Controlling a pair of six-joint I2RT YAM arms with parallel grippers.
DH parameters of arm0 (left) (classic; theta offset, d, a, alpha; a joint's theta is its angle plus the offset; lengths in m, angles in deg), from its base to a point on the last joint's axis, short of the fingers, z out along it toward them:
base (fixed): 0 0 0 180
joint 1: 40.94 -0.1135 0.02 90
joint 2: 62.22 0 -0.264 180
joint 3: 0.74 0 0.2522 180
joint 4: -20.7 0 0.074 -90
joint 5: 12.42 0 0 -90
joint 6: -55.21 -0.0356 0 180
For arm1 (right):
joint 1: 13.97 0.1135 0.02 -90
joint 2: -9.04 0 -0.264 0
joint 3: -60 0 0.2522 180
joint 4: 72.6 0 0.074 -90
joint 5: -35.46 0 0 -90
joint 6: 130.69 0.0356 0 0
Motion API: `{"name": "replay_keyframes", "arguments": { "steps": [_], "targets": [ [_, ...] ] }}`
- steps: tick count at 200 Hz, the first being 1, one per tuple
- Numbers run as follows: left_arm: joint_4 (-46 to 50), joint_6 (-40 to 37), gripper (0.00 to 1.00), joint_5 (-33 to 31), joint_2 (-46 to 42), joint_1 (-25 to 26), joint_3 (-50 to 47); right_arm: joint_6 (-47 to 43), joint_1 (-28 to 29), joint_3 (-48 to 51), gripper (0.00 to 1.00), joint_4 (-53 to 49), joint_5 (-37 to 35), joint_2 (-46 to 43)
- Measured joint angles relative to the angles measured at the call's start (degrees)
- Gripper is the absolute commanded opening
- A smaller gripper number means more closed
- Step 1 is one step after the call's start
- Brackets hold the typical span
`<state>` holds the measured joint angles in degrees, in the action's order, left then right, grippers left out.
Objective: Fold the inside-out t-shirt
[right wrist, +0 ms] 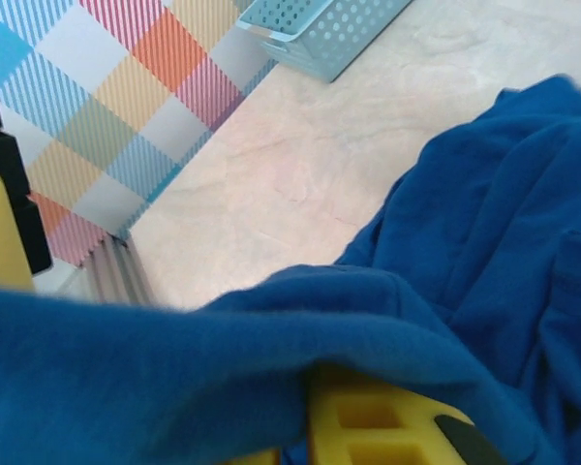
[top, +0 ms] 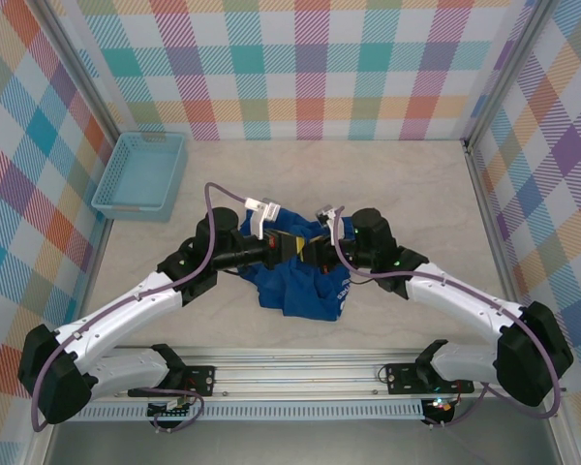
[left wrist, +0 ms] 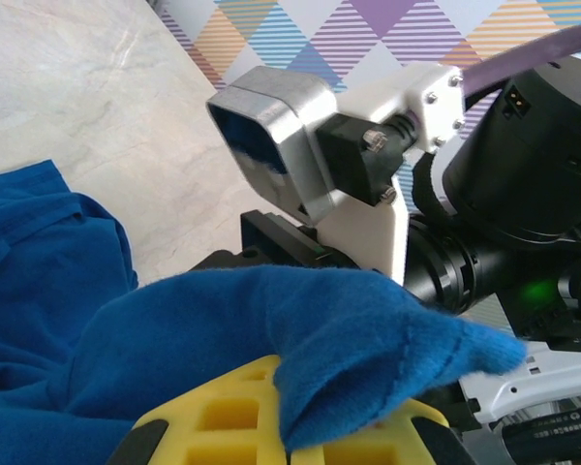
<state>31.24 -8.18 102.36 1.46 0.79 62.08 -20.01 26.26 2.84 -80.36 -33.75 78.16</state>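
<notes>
Pale stone-look table [top: 300, 174] is being shared by a light blue mesh basket [top: 140, 174] at its far-left corner and, well apart, the bunched royal-blue t-shirt [top: 300, 291], whose raised fold is being pinched mid-table by the left gripper [top: 289, 249] and right gripper [top: 315, 254], both clamped

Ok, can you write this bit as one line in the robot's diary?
left tool: shut on blue t-shirt | right tool: shut on blue t-shirt | blue t-shirt: bunched, unfolded | mesh basket: far left, apart

Royal-blue t-shirt [right wrist: 484, 223] spreads across right and bottom. Right gripper [right wrist: 310, 426] clamped on fold, yellow finger [right wrist: 387, 426] under cloth. Light blue mesh basket [right wrist: 320, 34] on pale table [right wrist: 300, 165]; plaid wall [right wrist: 107, 107] left.
</notes>
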Motion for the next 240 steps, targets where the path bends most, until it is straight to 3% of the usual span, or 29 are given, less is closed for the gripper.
{"name": "replay_keyframes", "arguments": {
  "steps": [59,105,137,163,207,225,240],
  "targets": [
    [0.3,1.2,0.0,-3.5,-1.9,-3.6,-1.4,-2.4,0.0,1.5,0.0,-4.9,-4.1,-8.5],
    [1.3,1.4,0.0,-6.3,-2.4,-4.8,-2.1,-5.0,-3.2,1.5,0.0,-8.4,2.7,-11.2],
    [5.6,0.0,0.2,-10.9,-2.0,-4.8,-2.0,-4.7,-6.6,1.5,0.0,-7.5,11.5,-11.2],
    [9.5,-2.5,0.31,-14.1,0.5,-5.3,-1.0,-2.4,-9.1,1.5,0.0,-4.3,17.3,-10.7],
    [15.5,-5.5,0.51,-19.1,1.6,-5.3,-0.7,0.4,-11.3,1.5,0.0,-1.4,22.2,-8.4],
    [17.1,-6.5,0.55,-19.8,0.1,-5.3,-0.7,1.2,-11.7,1.5,0.0,-1.4,22.4,-8.0],
    [16.6,-7.7,0.55,-16.6,-2.8,-5.3,-1.1,1.6,-11.8,1.1,0.0,-1.7,22.3,-7.4]
  ]
}}
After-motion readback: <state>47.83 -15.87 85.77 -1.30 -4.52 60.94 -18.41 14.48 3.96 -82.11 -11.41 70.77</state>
